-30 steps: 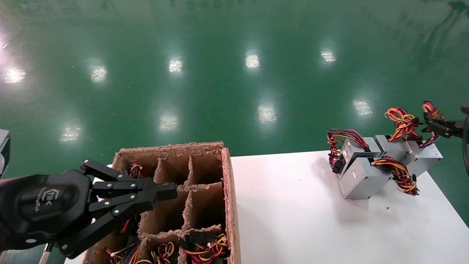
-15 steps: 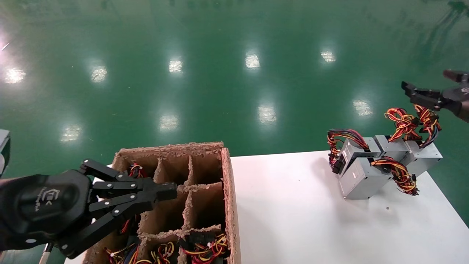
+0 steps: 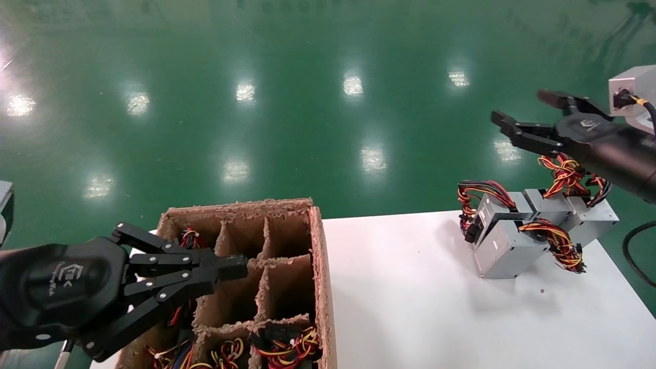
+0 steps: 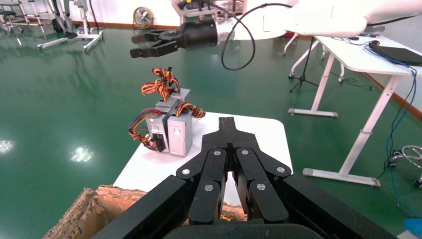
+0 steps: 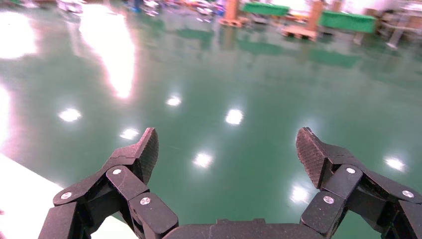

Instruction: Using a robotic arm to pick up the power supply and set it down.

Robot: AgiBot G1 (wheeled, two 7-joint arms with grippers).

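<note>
Several grey sheet-metal boxes sit bunched at the far right corner of the white worktop [image 3: 441,307], touching one another, each trailing knotted wire bundles. Item of the task: the power supply [image 3: 592,218], the box farthest right in the cluster, small and rectangular with dull folded-steel faces; its bundle of red, yellow and black wires [image 3: 566,177] rises in a tangled loop above the far end. Neighbouring box [image 3: 505,251]: same grey metal, lies nearest the worktop's middle, with a red-orange-yellow bundle draped over its top. Another box [image 3: 492,210] leans tilted behind it, carrying a red, yellow and black bundle.

Right claw [image 3: 523,115]: black multi-link fingers spread wide, holding nothing, in the air above the cluster and clear of the wires; textured pads [image 5: 147,147] face each other in the right wrist view.

Left claw [image 3: 233,266]: black, white logo on the body, fingers closed together on nothing, held over the cardboard crate [image 3: 318,256] at the worktop's left edge. Crate: ragged brown corrugated walls, divider cells, some cells holding more wire bundles [image 3: 287,346].
</note>
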